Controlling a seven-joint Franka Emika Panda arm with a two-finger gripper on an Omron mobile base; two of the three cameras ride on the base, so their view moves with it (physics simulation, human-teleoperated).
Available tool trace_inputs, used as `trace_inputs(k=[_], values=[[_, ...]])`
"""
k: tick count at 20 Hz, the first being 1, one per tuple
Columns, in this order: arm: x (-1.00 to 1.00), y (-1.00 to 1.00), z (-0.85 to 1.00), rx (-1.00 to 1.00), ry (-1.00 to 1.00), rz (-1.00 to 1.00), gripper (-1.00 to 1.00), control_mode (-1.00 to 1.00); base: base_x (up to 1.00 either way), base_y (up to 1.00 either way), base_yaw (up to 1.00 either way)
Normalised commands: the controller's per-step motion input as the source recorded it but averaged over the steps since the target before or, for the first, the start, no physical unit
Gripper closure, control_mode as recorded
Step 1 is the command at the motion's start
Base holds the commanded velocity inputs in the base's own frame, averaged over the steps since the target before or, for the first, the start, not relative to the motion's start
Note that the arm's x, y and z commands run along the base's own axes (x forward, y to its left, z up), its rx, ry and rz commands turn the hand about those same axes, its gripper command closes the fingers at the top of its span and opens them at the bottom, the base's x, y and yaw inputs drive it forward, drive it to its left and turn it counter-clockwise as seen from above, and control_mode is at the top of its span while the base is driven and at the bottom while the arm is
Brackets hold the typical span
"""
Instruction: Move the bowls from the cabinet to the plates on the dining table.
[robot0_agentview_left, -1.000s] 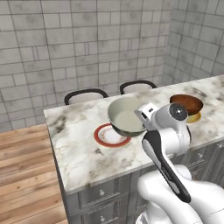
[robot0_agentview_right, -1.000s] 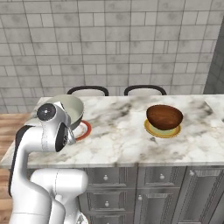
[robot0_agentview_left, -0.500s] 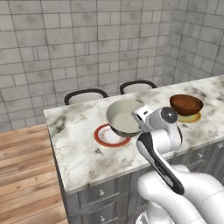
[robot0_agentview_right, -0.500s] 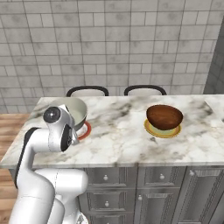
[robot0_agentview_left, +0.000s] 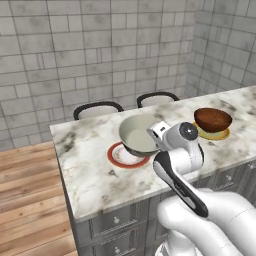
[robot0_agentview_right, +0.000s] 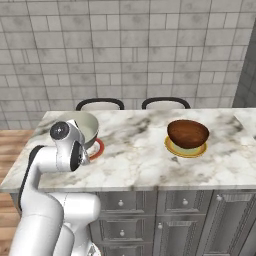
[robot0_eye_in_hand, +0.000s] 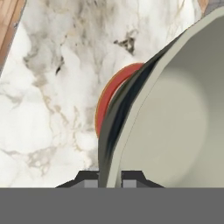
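Observation:
My gripper is shut on the near rim of the pale cream-green bowl, one fingertip on each side of the wall. The bowl hangs tilted just over the red-rimmed plate on the dining table; whether it touches the plate cannot be told. The plate's red edge peeks out beside the bowl. To the right, the dark reddish-brown bowl sits upright on the yellow-orange plate. From the right base view, the cream bowl is partly behind my wrist. Grey cabinet fronts are in view under the tabletop.
Two dark chair backs stand behind the table against the grey tiled wall. Wooden floor lies off the table's left end. Bare marble stretches between the two plates.
The gripper has carried the cream-green bowl slightly left and down toward the red-rimmed plate, and the wrist has turned a little. The brown bowl and its plate have not moved.

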Motion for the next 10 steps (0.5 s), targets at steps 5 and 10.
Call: trace_inputs(k=[5, 10], values=[[0.15, 0.17, -0.2, 0.0, 0.0, 0.0, 1.0, -1.0, 0.0, 0.0, 0.0], [0.32, 0.01, -0.34, 0.0, 0.0, 0.0, 1.0, -1.0, 0.0, 0.0, 0.0]])
